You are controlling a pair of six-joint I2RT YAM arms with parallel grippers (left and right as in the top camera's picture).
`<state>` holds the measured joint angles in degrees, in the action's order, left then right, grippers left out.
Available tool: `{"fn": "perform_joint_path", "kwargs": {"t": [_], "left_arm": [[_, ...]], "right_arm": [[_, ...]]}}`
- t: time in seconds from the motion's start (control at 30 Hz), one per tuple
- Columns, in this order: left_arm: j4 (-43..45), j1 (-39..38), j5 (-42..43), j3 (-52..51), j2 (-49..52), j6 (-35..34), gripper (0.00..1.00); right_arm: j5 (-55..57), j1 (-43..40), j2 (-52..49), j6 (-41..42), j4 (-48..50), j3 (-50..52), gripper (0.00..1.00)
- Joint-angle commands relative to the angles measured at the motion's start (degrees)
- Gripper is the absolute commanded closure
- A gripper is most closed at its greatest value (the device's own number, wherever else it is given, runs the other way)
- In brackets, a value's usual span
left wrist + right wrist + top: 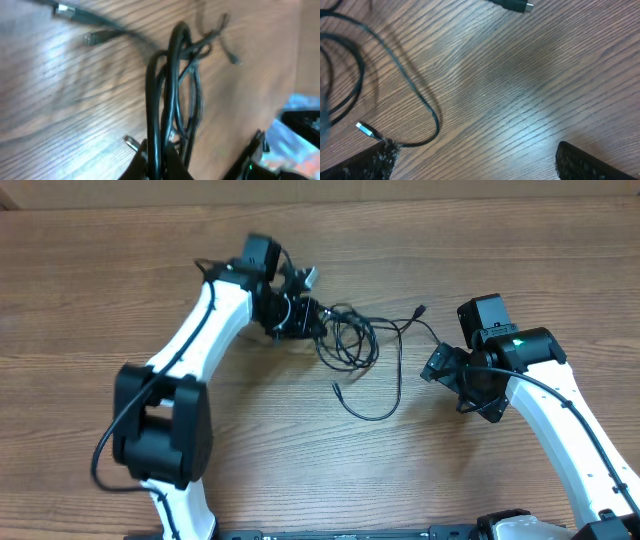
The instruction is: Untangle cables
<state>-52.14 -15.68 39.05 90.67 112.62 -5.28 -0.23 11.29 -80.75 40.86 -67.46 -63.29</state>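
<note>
Overhead view, untangling at an early stage. At the left edge of the knot, the left gripper (303,317) is clamped on the cables (350,335). The left wrist view shows several black strands (172,90) rising together from between its fingers, looped and crossed over one another. To the right of the knot and apart from it, the right gripper (438,366) is spread wide and holds nothing. In the right wrist view one cord (420,97) curves across the table (520,100), its silver plug (365,130) lying just beside one finger (370,162).

Outward from the knot, one tail runs right to a small plug (420,310). A second tail (375,408) hangs below the knot in an open hook.

Judged progress: slight. Two tails lie free on the wood, but the core remains a tight overlapping coil, and no cord lies fully apart from the others. Every loop has yet to be drawn out, probably by the free gripper taking a loose tail while the other anchors the bundle.
</note>
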Motion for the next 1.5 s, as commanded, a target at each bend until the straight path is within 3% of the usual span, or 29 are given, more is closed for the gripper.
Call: {"fn": "perform_joint_path", "kwargs": {"t": [0.0,0.07,0.13,0.17,0.2,0.53,0.73,0.8,0.83,0.9,1.1,1.27,1.47], "left_arm": [[-3.48,-1.36,-4.68,5.90,-7.67,6.56,0.93],[-5.31,-1.84,-10.19,6.45,-9.46,5.53,0.88],[-7.56,-2.19,-14.86,6.45,-10.78,4.24,0.75],[-10.03,-2.36,-18.27,6.45,-11.15,3.76,0.57],[-11.65,-2.36,-19.91,6.45,-11.15,3.76,0.55],[-16.74,-2.36,-26.23,1.92,-10.67,-0.81,0.49],[-11.47,-2.36,-26.38,-6.10,-10.67,-5.73,0.75],[-8.28,-2.36,-26.62,-9.40,-10.64,-7.56,0.78],[-7.04,-2.36,-27.12,-10.69,-10.64,-8.70,0.78],[-4.02,-2.36,-29.09,-13.68,-10.64,-12.02,0.68],[2.69,-2.36,-30.69,-19.71,-10.62,-20.44,0.63],[11.26,-2.36,-30.73,-25.90,-10.62,-27.93,0.49],[17.79,-2.36,-34.32,-30.25,-10.62,-32.54,0.52]], "right_arm": [[0.13,-0.07,0.26,-0.20,0.26,-0.42,0.00],[0.13,-0.07,0.26,-0.20,0.37,-0.42,0.00],[0.13,-0.07,0.26,-0.22,0.35,-0.42,0.00],[0.13,-0.07,0.28,-0.22,0.35,-0.42,0.00],[0.13,-0.07,0.26,-0.20,0.35,-0.42,0.00],[-1.99,-0.07,0.26,-0.20,3.87,-0.44,0.00],[-2.91,-0.07,0.26,-0.22,5.44,-0.44,0.00],[-2.93,-0.07,0.28,-0.22,5.29,-0.44,0.00],[-2.93,-0.07,0.26,-0.22,5.18,-0.44,0.00],[-2.95,-0.07,0.28,-0.20,4.57,-0.42,0.00],[-4.59,-0.04,0.26,-0.22,3.23,-0.42,0.00],[-6.80,-0.04,0.26,-0.22,3.13,-0.42,0.00],[-7.61,-0.04,0.26,-0.22,3.02,-0.42,0.00]]}}
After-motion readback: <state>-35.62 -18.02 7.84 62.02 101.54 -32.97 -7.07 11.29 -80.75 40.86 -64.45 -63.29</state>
